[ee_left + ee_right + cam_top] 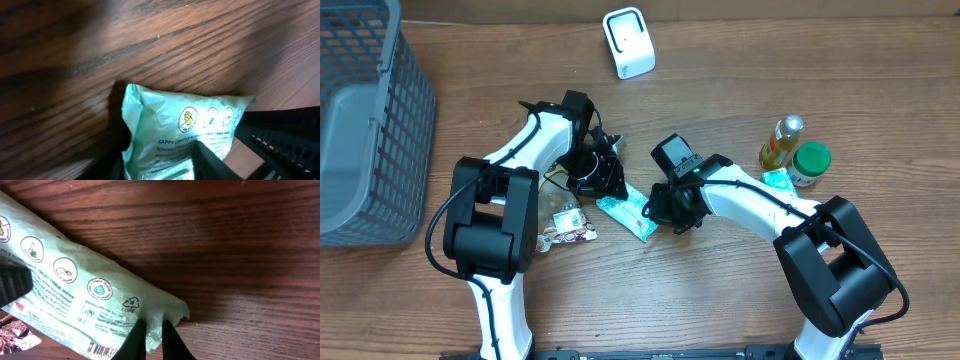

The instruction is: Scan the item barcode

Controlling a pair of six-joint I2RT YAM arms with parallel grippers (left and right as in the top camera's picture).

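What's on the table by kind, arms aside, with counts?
Wipes pack: 1
Snack packet: 1
Bottle: 1
Green-lidded jar: 1
Small teal packet: 1
Scanner: 1
Basket: 1
Total: 7

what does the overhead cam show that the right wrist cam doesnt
Only the overhead: the grey basket, the white scanner, the yellow bottle and the green-lidded jar.
Only the right wrist: the print on the green wipes pack, with its round icons, its recycling mark and the barcode at the lower edge.
Both: the pack lying on the wooden table, with the right gripper pinching its end.
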